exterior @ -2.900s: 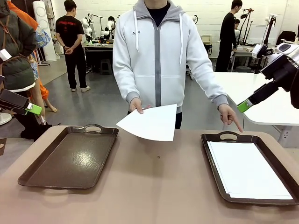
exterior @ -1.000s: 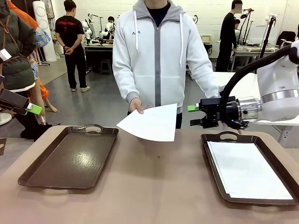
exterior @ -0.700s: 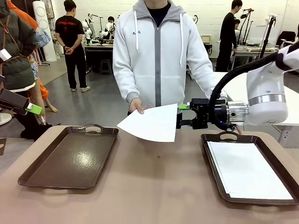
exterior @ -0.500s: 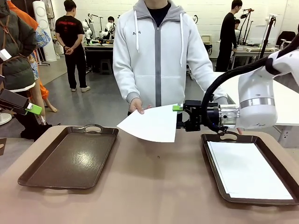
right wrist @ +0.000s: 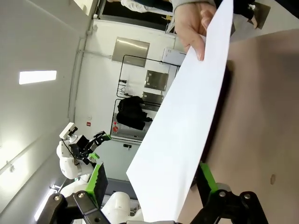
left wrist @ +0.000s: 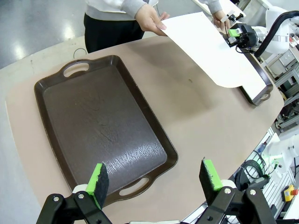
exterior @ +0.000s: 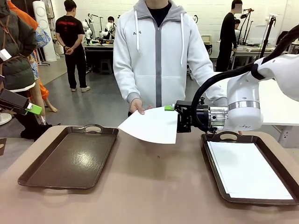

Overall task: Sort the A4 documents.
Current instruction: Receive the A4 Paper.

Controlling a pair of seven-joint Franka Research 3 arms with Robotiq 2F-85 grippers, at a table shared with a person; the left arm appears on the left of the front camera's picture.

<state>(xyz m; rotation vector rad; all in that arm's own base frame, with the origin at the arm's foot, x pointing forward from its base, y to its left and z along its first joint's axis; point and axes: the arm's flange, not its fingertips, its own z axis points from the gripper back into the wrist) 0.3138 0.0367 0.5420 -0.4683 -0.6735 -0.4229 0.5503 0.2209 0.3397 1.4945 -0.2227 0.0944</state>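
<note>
A person's hand (exterior: 136, 106) holds one white A4 sheet (exterior: 149, 125) out over the table's far edge, tilted. My right gripper (exterior: 174, 119) has come in from the right. It stands open, its two green-padded fingers astride the sheet's right edge. In the right wrist view the sheet (right wrist: 187, 126) runs down between the open fingers of the right gripper (right wrist: 152, 183). More A4 documents (exterior: 247, 170) lie stacked in the right tray (exterior: 209, 156). My left gripper (left wrist: 154, 177) hangs open above the near end of the left tray (left wrist: 98, 126), holding nothing.
The dark brown left tray (exterior: 70, 158) has nothing in it. Bare tan table (exterior: 154, 186) lies between the two trays. The person stands at the far edge, centre. My left gripper (exterior: 32, 110) sits at the far left, off the table.
My right arm has swung left from over the right tray's far end until its open fingers reach the held sheet's right edge. The sheet, the trays and the left arm have stayed put.
</note>
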